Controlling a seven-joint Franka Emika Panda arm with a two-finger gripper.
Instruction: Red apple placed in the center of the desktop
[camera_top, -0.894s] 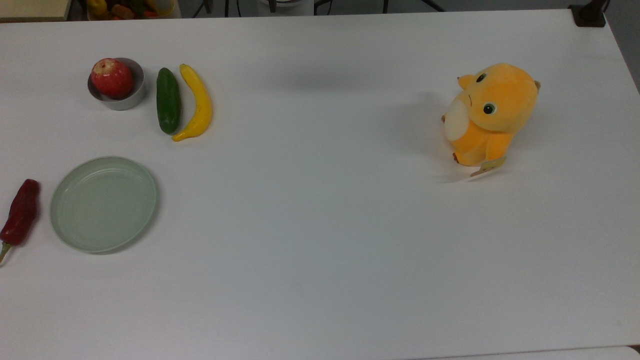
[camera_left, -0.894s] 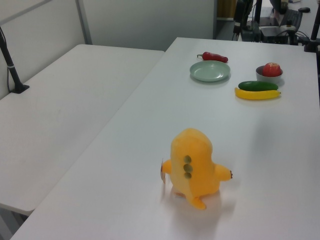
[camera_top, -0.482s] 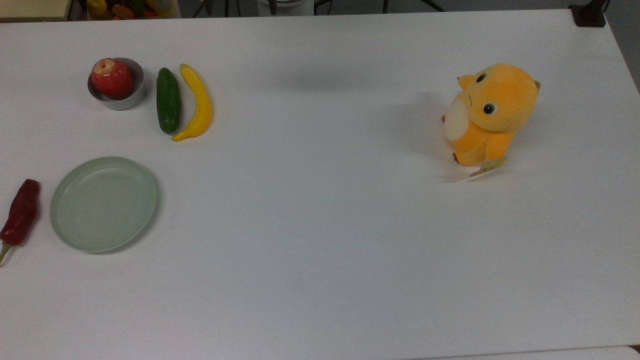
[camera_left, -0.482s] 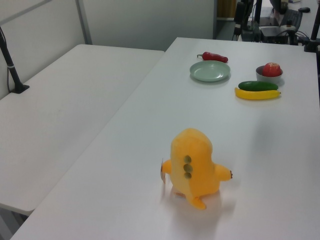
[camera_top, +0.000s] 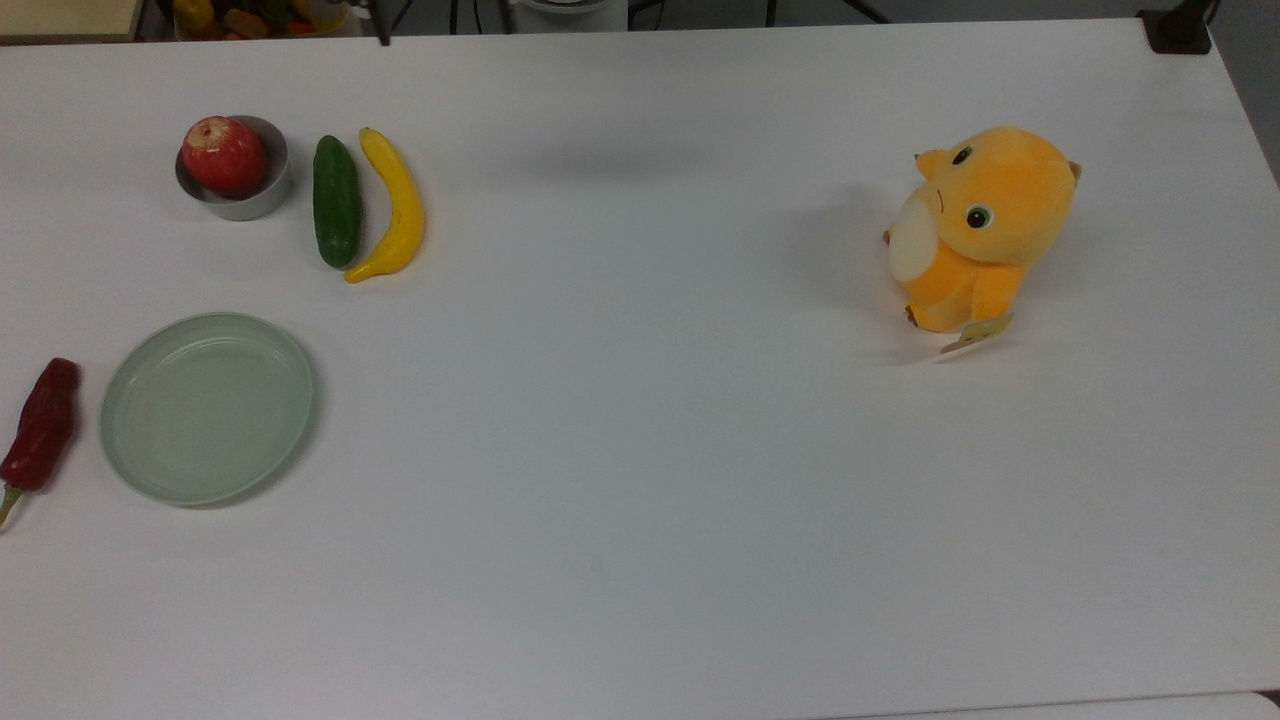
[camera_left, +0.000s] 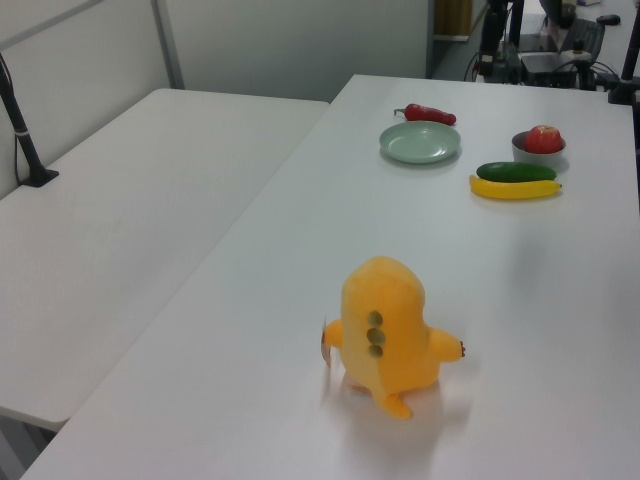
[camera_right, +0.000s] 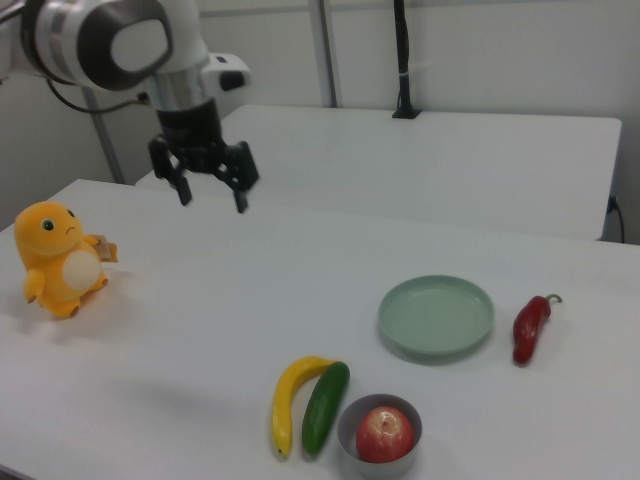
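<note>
The red apple (camera_top: 224, 155) (camera_left: 544, 138) (camera_right: 385, 434) sits in a small grey bowl (camera_top: 250, 200) (camera_right: 350, 427) near the top view's upper left corner of the white desktop (camera_top: 640, 450) (camera_left: 300, 260) (camera_right: 250, 310). In the right view my gripper (camera_right: 212, 198) hangs open high above the desktop, well to the right view's upper left of the apple, with nothing between its fingers.
A green cucumber (camera_top: 336, 200) and a yellow banana (camera_top: 393, 205) lie beside the bowl. A pale green plate (camera_top: 207, 406) and a dark red chili pepper (camera_top: 40, 428) lie nearer the top view's left edge. An orange plush toy (camera_top: 980, 225) stands at the top view's right.
Nothing on the desktop has moved. At the top view's upper edge a dark slanted piece has come into sight.
</note>
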